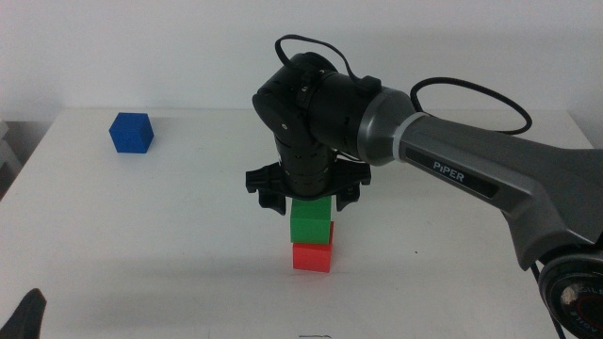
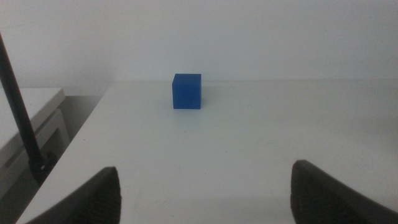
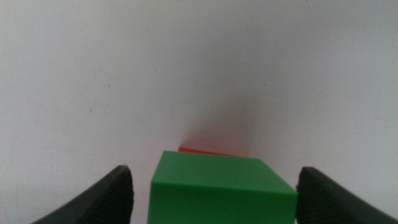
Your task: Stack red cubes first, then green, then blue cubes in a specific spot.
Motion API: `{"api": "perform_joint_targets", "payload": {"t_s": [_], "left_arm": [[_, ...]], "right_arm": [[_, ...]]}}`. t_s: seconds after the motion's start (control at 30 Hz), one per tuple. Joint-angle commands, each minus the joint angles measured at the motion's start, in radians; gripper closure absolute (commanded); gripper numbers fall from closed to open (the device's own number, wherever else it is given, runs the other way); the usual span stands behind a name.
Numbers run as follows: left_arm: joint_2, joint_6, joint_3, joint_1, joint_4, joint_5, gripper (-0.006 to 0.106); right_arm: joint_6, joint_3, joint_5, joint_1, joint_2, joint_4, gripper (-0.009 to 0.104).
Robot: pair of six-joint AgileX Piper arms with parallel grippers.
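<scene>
The green cube (image 1: 311, 221) rests on the red cube (image 1: 312, 257) near the middle of the white table. My right gripper (image 1: 309, 202) hangs just above the green cube, open, with a jaw on each side and neither touching it. In the right wrist view the green cube (image 3: 221, 190) sits between the wide-apart jaws of the right gripper (image 3: 214, 177), and a sliver of the red cube (image 3: 199, 150) shows behind it. The blue cube (image 1: 131, 133) stands alone at the far left. My left gripper (image 2: 205, 180) waits open and empty at the near left, facing the blue cube (image 2: 187, 91).
The right arm (image 1: 490, 179) reaches across from the right side with a black cable looped above it. The table's left edge (image 2: 74, 143) runs close to the blue cube. A dark pole (image 2: 18, 112) and a lower white surface stand beyond that edge.
</scene>
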Motion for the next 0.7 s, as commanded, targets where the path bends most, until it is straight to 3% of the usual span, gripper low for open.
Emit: {"api": "perform_joint_targets", "payload": {"t_s": [0.0,0.4,0.53,0.67], "left_arm": [[-0.017,-0.012,-0.004,-0.003,-0.004,-0.077,0.007],[-0.017,-0.012,-0.004,-0.003,-0.004,-0.077,0.007],[-0.017,-0.012,-0.004,-0.003,-0.004,-0.077,0.007],[-0.017,-0.012,-0.004,-0.003,-0.004,-0.077,0.007]], "right_arm": [[-0.001,-0.024,0.075,-0.007,-0.064,-0.023,0.019],[-0.075,-0.016,0.075,0.049,-0.358,-0.043,0.015],[-0.194,0.155,0.061,0.044,-0.540,-0.030,0.015],[-0.408,0.433,-0.084,0.042,-0.785,0.009,0.015]]}}
